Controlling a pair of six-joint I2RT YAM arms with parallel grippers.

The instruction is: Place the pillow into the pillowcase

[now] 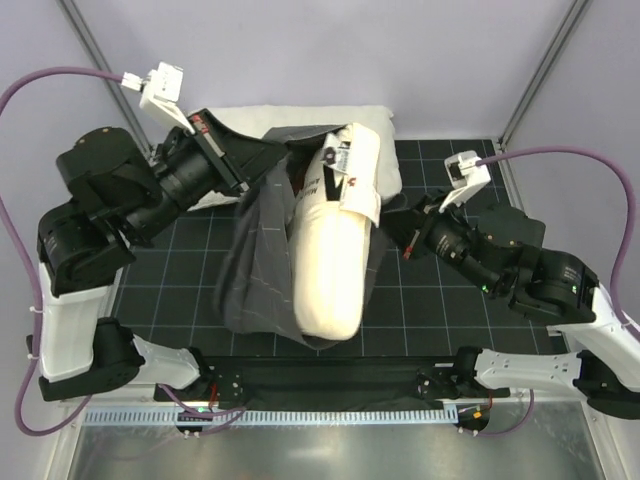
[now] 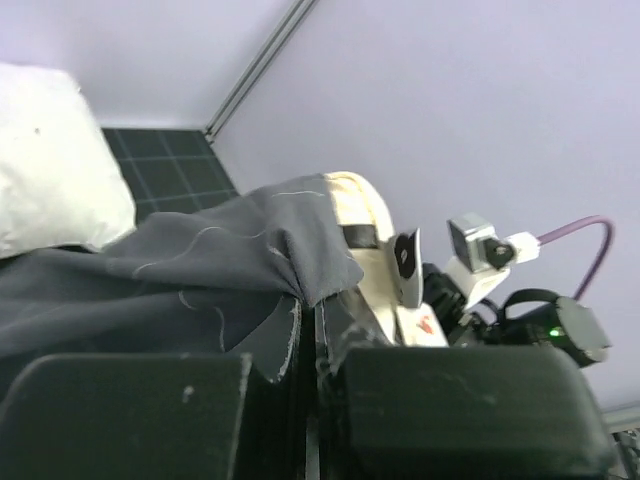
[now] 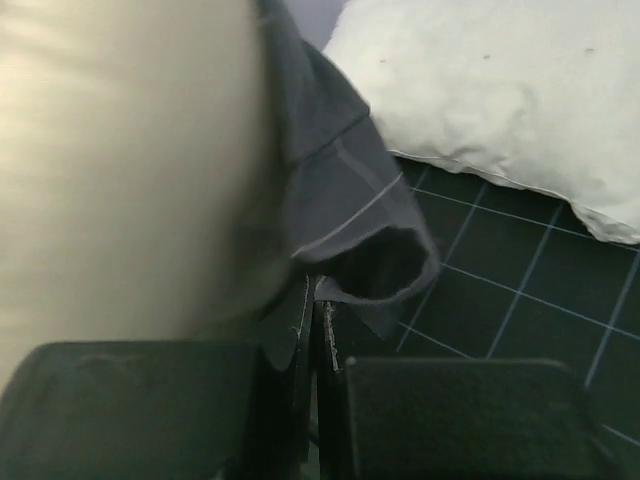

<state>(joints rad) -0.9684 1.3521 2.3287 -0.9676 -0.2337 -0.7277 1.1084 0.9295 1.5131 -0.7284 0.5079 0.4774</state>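
Observation:
The cream pillow [image 1: 330, 250] is held up in the pillowcase, lengthwise over the middle of the mat, its printed end raised toward the back. The dark grey gridded pillowcase [image 1: 255, 260] hangs around its left side and underneath it, and most of the pillow is bare. My left gripper [image 1: 272, 155] is shut on the pillowcase's edge at the upper left of the pillow; the left wrist view shows the fabric [image 2: 200, 270] pinched at the gripper [image 2: 310, 305], with the pillow [image 2: 362, 215] just beyond. My right gripper [image 1: 388, 222] is shut on the case's right edge [image 3: 345, 190], pinched at the gripper [image 3: 315, 295] beside the pillow [image 3: 130, 150].
A larger plain white pillow [image 1: 240, 118] lies at the back of the black grid mat [image 1: 450, 300], partly behind the raised pillow end; it also shows in both wrist views [image 2: 50, 170] [image 3: 500, 90]. Frame posts stand at the back corners.

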